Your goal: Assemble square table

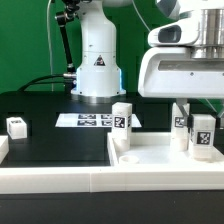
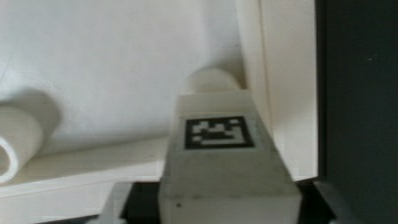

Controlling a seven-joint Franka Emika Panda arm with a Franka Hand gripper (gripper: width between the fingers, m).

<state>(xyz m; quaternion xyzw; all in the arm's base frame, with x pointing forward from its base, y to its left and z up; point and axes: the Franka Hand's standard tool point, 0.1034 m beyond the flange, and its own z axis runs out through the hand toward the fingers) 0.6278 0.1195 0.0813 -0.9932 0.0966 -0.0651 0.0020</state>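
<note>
No words or numbers can be read. The robot base (image 1: 98, 72) carries a small triangular warning sign. Black-and-white square tags stand on the marker board (image 1: 85, 120), the middle leg (image 1: 122, 118), the left leg (image 1: 17, 126) and the right leg (image 1: 202, 137). The wrist view shows the right leg's (image 2: 217, 165) tag close up.

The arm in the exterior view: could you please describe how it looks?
The arm is glossy white with rounded joints, a black triangle sticker on its base, black cables beside it. The pincer has dark fingers.
</note>
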